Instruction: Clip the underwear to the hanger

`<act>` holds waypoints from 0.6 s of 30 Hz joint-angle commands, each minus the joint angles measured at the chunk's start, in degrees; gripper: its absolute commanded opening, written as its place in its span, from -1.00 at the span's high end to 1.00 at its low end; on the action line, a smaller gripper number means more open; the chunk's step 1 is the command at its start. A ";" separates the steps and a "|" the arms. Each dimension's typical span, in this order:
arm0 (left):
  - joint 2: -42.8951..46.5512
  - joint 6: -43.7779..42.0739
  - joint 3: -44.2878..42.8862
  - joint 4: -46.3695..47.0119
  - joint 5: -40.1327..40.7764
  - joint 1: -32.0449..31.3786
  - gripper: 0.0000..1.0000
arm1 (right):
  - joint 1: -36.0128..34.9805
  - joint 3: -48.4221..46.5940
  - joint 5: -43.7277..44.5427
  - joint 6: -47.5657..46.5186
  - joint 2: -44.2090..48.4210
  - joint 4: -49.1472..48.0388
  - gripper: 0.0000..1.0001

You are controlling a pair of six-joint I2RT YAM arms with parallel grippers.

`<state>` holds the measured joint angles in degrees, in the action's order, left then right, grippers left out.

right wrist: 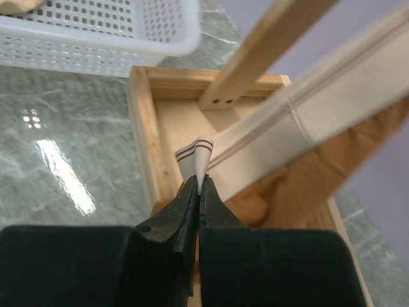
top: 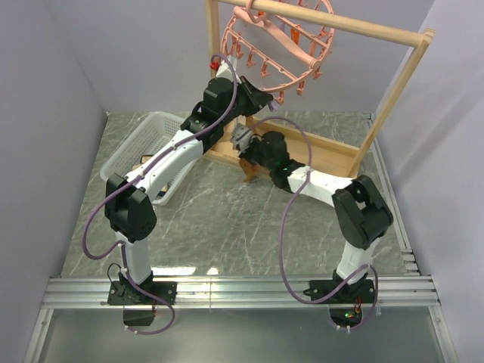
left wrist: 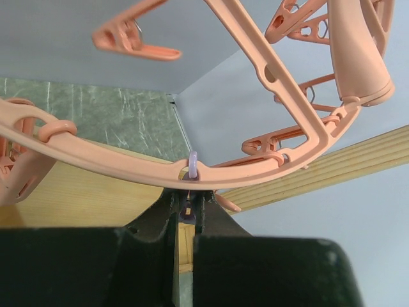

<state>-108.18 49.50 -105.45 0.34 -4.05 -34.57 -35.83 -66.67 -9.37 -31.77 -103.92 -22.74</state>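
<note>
- Underwear (right wrist: 332, 160), rust-brown with a pale tan waistband (right wrist: 300, 121), hangs in mid-air at the centre of the scene. It is above the near edge of a wooden rack's base tray (right wrist: 144, 128).
- The right gripper (right wrist: 199, 192) has its fingers pressed tight on a folded corner of that waistband. The band runs taut up and to the right, which keeps a firm edge on offer for a clip.
- The hanger (left wrist: 128, 165), a salmon-pink ring with spokes, hangs from the rack's top bar (top: 344, 29) at the far side, higher than the garment.
- The left gripper (left wrist: 187, 199) is raised just under the ring's near edge. Its fingers are drawn close with only a thin gap, and appear to nip a small clip (left wrist: 186, 212) dangling from a white loop, likely to squeeze it open. The clip's mouth is hidden.
- The held corner of the garment is not yet clipped; judging by the overhead view, the waistband corner has to rise towards the held clip.
- A white mesh basket (top: 151, 144) sits on the grey marbled table (top: 219, 219) to the left, apart from both grippers.
</note>
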 commanded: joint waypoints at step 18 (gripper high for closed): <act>2.80 6.05 0.50 5.46 -1.31 1.96 0.99 | 9.11 24.40 -1.01 16.73 24.20 -30.70 1.00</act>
<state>-108.18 52.75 -104.97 -0.10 -6.04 -33.93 -27.46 -42.70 -14.06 -19.84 -82.91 -46.78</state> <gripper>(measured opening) 0.080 0.021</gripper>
